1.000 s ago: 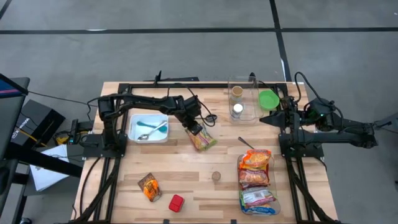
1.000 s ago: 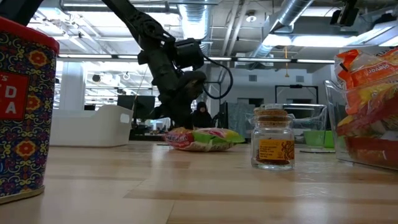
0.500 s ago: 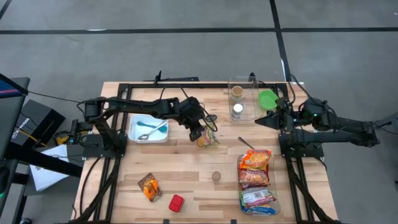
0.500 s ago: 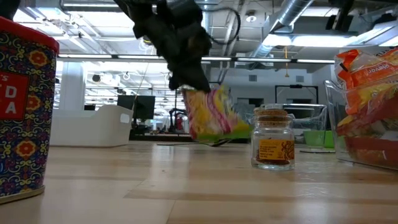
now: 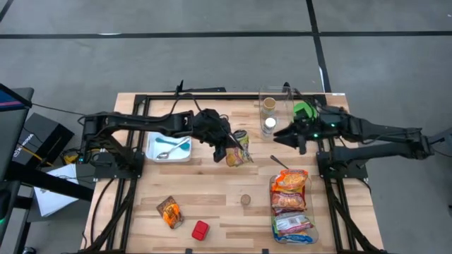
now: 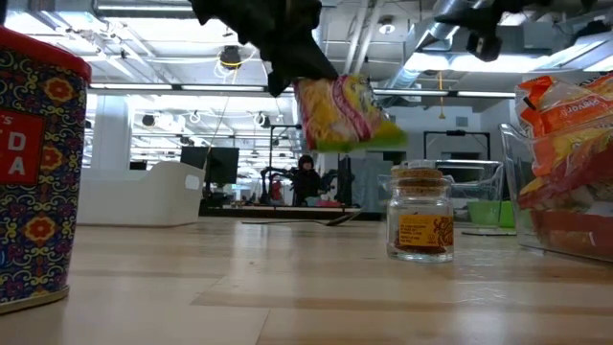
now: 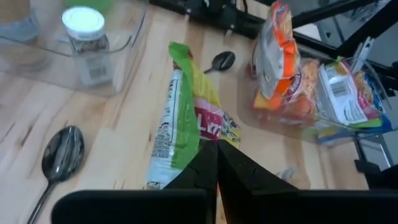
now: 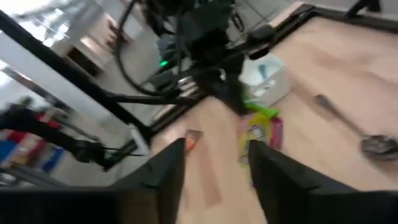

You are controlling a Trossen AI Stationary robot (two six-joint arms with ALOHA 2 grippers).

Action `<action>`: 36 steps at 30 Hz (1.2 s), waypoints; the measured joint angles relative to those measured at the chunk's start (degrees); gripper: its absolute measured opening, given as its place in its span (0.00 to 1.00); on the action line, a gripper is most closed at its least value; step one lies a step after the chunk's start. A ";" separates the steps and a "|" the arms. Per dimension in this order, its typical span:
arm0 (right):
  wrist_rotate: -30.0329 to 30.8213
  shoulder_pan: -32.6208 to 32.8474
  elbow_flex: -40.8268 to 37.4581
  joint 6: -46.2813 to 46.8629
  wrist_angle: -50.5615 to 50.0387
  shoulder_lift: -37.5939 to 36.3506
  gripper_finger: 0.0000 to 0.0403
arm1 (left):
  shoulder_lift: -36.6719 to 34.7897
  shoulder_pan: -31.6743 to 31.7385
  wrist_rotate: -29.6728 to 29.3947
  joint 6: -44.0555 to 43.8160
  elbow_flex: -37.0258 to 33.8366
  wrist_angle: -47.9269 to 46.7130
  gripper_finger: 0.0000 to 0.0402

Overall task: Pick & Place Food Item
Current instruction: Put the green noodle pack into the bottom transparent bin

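Note:
My left gripper point(image 5: 227, 147) is shut on a yellow, pink and green snack packet point(image 5: 238, 149), which hangs above the middle of the table; the packet also shows in the low view point(image 6: 343, 113) and in the left wrist view point(image 7: 186, 118). My right gripper point(image 5: 280, 135) is open and empty over the table's far right part, next to a clear bin point(image 5: 276, 113). In the right wrist view its two fingers point(image 8: 168, 165) stand apart, and the packet point(image 8: 260, 134) shows farther off. My left gripper pinches the packet between its two fingers at one end point(image 7: 200, 144). The fingers come from above and from the table's left side. The packet hangs below them, tilted, lifted clear of the table point(image 6: 345, 120).
A clear tub point(image 5: 291, 199) of snack packets stands at the near right. A white tray point(image 5: 168, 147) with a spoon is at the left. Jars are in the clear bin, a green bowl point(image 5: 305, 111) beside it. A small jar point(image 5: 245, 200), an orange packet point(image 5: 169, 212), a red block point(image 5: 200, 230) and spoons point(image 5: 280, 163) lie about.
My left gripper has risen with the snack packet and gone toward the table's right edge; the packet, which lay flat on the table, now hangs clear of it. My right gripper has moved from the right edge toward the table's middle.

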 joint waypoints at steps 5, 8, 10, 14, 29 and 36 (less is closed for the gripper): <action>2.34 -1.61 4.69 -3.72 -4.45 7.28 0.58 | -0.89 -1.34 -0.25 -0.36 0.00 3.18 0.00; 2.15 -2.31 5.87 -3.73 -4.48 11.08 0.61 | -0.94 -2.45 -0.62 -0.80 0.00 6.19 0.00; 2.12 -2.60 6.10 -3.73 -4.27 13.14 0.60 | -1.13 -3.19 -0.91 -1.65 0.00 7.46 0.00; 2.40 -2.62 6.09 -3.69 -4.01 15.87 0.58 | -1.22 -4.70 -1.74 -1.78 0.02 8.40 0.00; 0.55 -2.40 6.07 -3.48 1.50 22.88 0.56 | -1.22 -7.05 -3.64 -2.40 0.02 11.09 0.00; -6.27 -3.49 6.11 -0.29 8.97 19.30 0.56 | -1.22 -7.09 -3.51 -3.07 0.02 10.76 0.00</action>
